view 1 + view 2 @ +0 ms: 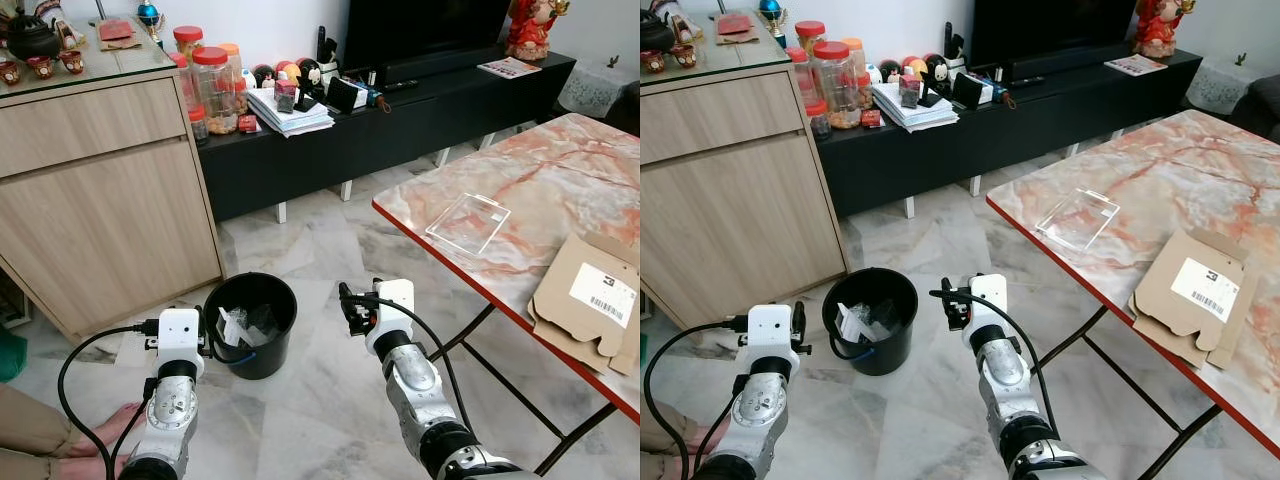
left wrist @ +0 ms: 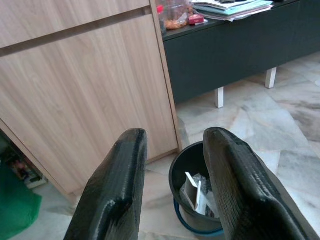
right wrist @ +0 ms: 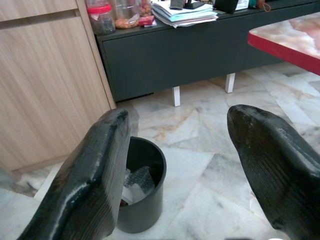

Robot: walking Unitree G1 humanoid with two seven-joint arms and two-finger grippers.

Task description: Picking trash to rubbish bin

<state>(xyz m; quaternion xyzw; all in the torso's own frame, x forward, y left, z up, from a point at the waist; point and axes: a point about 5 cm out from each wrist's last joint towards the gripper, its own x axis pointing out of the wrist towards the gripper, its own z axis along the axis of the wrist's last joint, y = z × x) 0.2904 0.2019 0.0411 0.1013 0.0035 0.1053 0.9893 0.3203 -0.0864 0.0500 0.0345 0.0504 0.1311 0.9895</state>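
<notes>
Both hands, left hand [image 2: 172,195], right hand [image 3: 187,175], open, flanking bin [image 1: 250,322].

The rubbish bin [image 1: 250,322] stands on the floor [image 1: 320,400] in front of the wooden cabinet [image 1: 100,200], with crumpled trash [image 1: 238,326] inside it. The left gripper [image 1: 205,335] hangs at the bin's left rim, the right gripper [image 1: 350,305] just to its right. Right of both, the table [image 1: 480,180] carries a clear sheet [image 1: 467,222] near its left edge and flattened cardboard [image 1: 590,300] at its near edge.
</notes>
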